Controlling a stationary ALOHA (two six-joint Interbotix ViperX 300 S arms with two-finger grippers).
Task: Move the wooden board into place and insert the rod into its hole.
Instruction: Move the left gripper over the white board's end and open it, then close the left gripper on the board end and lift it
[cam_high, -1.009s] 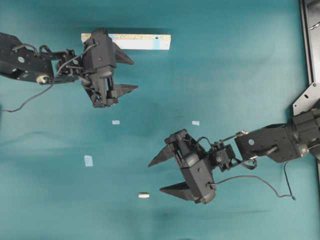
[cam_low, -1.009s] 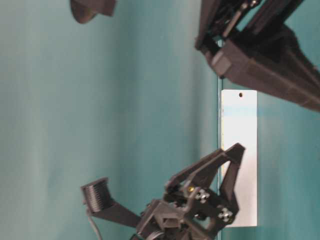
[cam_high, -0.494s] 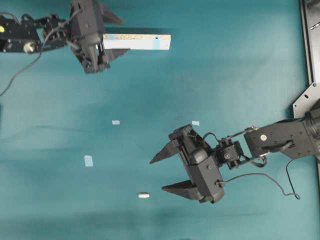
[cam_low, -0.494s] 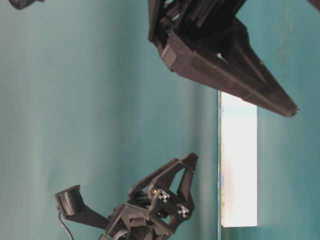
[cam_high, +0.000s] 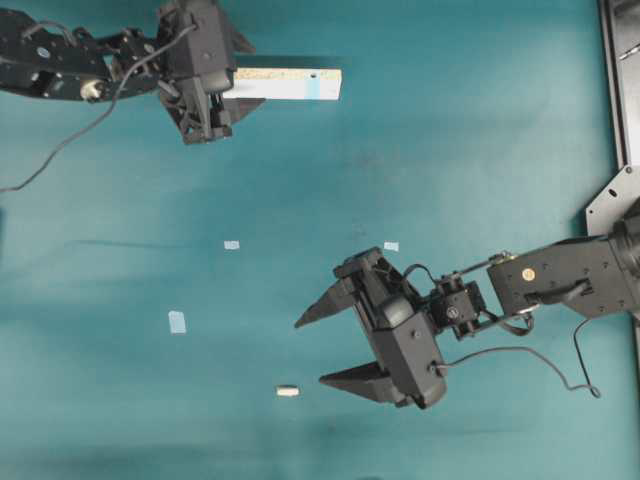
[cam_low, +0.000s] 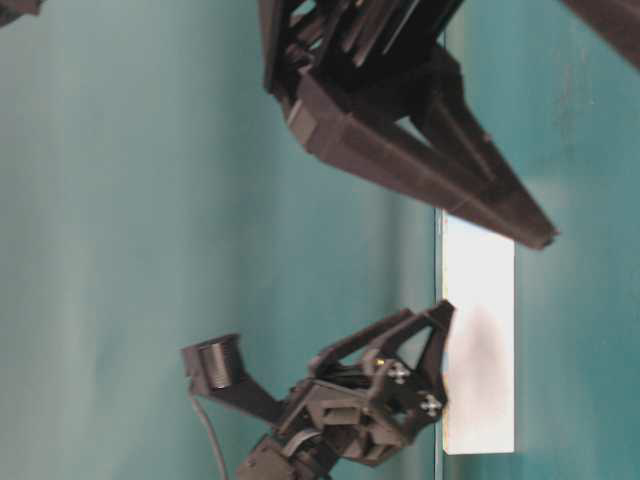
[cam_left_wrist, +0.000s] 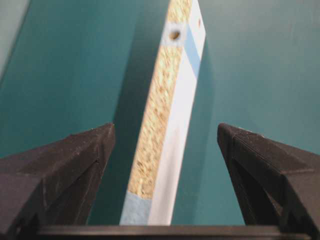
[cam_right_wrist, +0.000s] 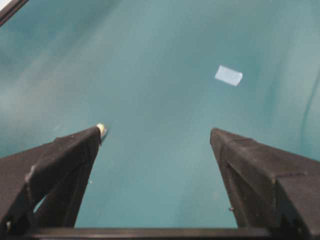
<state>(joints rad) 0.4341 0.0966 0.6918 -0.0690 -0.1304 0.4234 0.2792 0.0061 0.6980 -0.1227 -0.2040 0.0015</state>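
In the overhead view the wooden board (cam_high: 285, 83) lies along the far edge of the teal table (cam_high: 450, 150), left of centre, with a small dark hole near its right end. The left gripper (cam_high: 243, 74) sits over the board's left end, its jaws spread apart with the board between them. The right gripper (cam_high: 318, 348) hangs over the near right part of the table, jaws wide apart and holding nothing, and the rod (cam_high: 287, 391) lies on the table just left of its nearer finger. Three small tape squares (cam_high: 177, 321) are scattered mid-table. In the table-level view the board (cam_low: 480, 350) stands out as a bright strip, with the left gripper's dark fingers (cam_low: 450, 195) crossing its upper end. In the left wrist view the board (cam_left_wrist: 165, 125) runs away between the two parted fingers (cam_left_wrist: 60, 165), untouched by either, speckled edge upward. In the right wrist view the rod (cam_right_wrist: 101, 129) peeks out beside the left fingertip, and one tape square (cam_right_wrist: 228, 75) lies farther off.
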